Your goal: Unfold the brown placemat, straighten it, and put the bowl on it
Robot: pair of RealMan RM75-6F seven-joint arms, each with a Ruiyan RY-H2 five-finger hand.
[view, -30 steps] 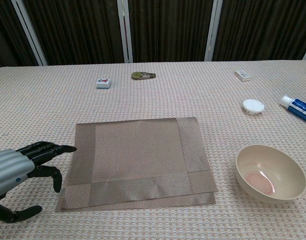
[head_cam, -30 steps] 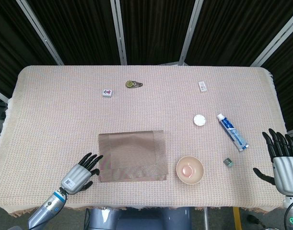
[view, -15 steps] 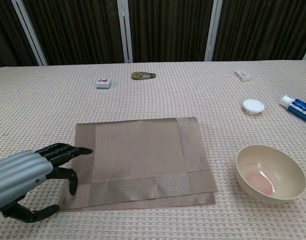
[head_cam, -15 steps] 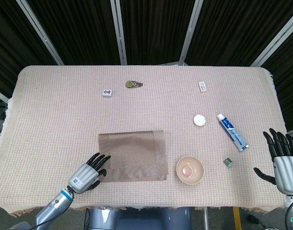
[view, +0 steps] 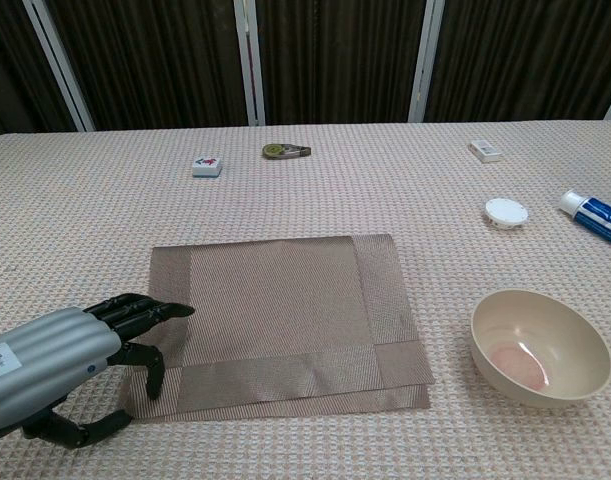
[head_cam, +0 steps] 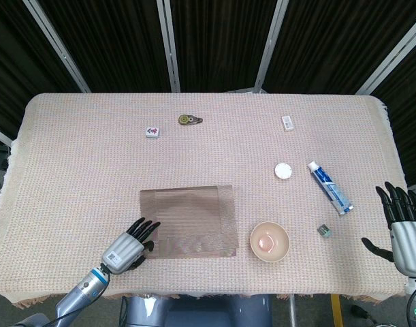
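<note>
The left hand [view: 60,365] is sitting over the near left corner of the folded brown placemat [view: 280,320], blocking that corner while its far and right edges are lying open to approach. The bowl [view: 540,345] is standing near the mat's right edge, with bare tablecloth [head_cam: 85,170] between them.

Folded brown placemat [view: 275,320] lies flat, beige bowl [view: 540,347] upright beside.

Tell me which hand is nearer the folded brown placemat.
Left. The left hand has its fingers over the placemat's near-left corner; the right hand hovers at the table's far right edge, beyond the bowl.
</note>
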